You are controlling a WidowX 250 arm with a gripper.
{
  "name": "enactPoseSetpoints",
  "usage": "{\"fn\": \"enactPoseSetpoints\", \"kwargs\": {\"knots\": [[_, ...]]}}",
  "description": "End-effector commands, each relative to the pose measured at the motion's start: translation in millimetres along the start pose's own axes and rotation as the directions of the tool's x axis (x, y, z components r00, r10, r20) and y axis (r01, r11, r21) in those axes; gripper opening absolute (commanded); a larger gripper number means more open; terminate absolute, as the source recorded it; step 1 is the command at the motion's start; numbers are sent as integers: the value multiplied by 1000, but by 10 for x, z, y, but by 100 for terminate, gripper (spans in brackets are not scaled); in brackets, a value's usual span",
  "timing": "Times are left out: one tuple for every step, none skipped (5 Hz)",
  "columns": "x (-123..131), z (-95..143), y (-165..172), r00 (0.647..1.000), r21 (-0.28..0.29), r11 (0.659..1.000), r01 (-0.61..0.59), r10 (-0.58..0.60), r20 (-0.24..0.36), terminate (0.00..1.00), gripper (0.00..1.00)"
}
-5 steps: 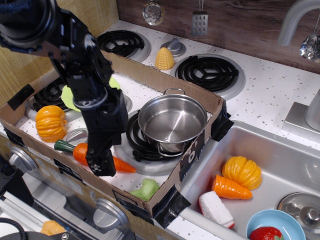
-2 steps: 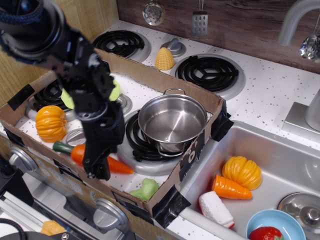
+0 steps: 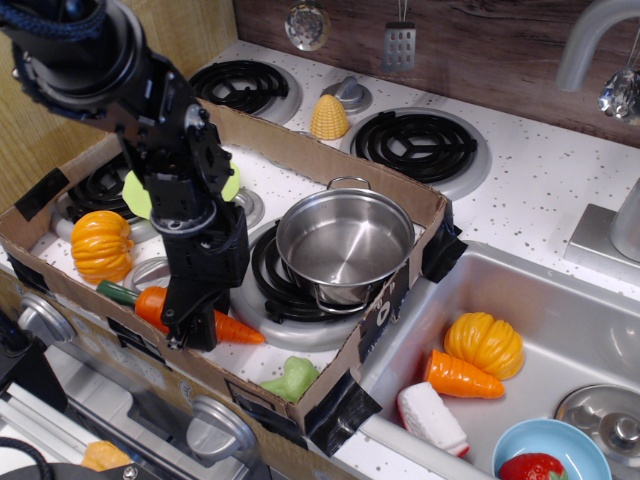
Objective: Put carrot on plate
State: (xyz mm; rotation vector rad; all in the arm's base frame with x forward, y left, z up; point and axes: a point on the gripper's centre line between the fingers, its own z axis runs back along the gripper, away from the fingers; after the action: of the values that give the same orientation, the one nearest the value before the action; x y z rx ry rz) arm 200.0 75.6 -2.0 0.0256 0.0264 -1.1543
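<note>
The carrot (image 3: 240, 329) lies in the cardboard tray, its dark green stem end pointing left and its tip pointing right. My gripper (image 3: 190, 332) comes down from above and straddles the carrot's middle, shut on it, hiding that part. The carrot stays low, at the level of the tray floor. The lime-green plate (image 3: 135, 196) sits at the back left of the tray. My arm hides most of it, and only its left and right edges show.
A steel pot (image 3: 345, 245) stands on a burner right of my gripper. An orange pumpkin (image 3: 100, 245) sits left, a green toy (image 3: 291, 378) at the front. The cardboard wall (image 3: 385, 305) rings the tray. The sink holds a stubby carrot piece (image 3: 460, 378), another pumpkin (image 3: 484, 345) and a blue bowl (image 3: 550, 450).
My gripper has shifted left and a little lower over the carrot. The carrot has slid slightly left with it.
</note>
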Motion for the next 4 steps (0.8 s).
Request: {"fn": "enactPoseSetpoints", "kwargs": {"knots": [[-93,544,341,995,175,983,57,-42,-88,0,0],[-102,612,352,995,181,982,60,-43,-95,0,0],[-138,716,401,991,204,975,86,-63,-118,0,0],[-266,714,531,991,252,960,119,-99,-90,0,0]]}}
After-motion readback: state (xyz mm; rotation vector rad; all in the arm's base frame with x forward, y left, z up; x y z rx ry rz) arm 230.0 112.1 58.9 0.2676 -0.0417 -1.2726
